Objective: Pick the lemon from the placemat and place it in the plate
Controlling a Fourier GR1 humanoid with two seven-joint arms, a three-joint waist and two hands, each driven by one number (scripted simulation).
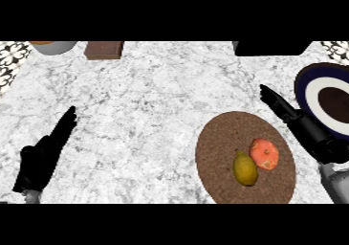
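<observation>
The lemon (pixel 245 168) lies on the round brown placemat (pixel 223 143), in its lower middle part, long axis running roughly toward the counter's far edge. An orange fruit (pixel 265 154) sits just beside it on the right, and the two seem to touch, though the seam between them is hard to read. The plate (pixel 308 83), dark-rimmed with a white ring, rests at the counter's right edge, beyond the placemat.

The right hand (pixel 297 117) hovers over the placemat's right rim, between mat and plate, fingers straight and together, holding nothing. The left hand (pixel 46 153) rests open near the counter's near left corner.

By its look the lemon is probably light, stiff enough not to dent under the fingers, with a smooth rind that could slip and a rounded body that rolls if nudged. The likeliest hold is across its narrow middle, thumb on the free left flank. The fingers on the right side would have to wedge in against the orange fruit, which could be shoved aside.
</observation>
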